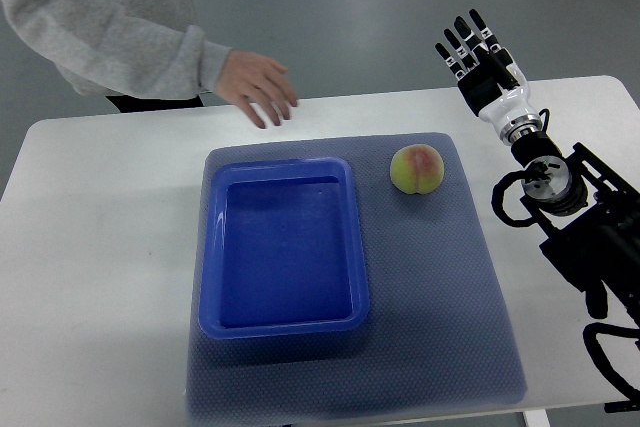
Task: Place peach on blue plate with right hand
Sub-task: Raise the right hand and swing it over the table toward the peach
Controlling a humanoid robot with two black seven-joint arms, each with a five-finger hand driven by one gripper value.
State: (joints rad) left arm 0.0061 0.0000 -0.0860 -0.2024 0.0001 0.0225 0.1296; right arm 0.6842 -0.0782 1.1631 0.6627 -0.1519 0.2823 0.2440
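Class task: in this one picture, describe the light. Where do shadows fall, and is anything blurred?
Top view: even, soft light; faint shadow inside the blue tray along its left wall, slight shadow under the peach; the person's hand looks slightly soft; the right hand is sharp.

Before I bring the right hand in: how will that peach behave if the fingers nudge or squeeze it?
The peach is round and sits free on the flat grey mat, so a sideways nudge would probably roll it. Its skin looks smooth, so it may slip in a loose grasp; likely soft, so squeeze gently. The right hand is open and well clear of it, beyond the table's far edge.
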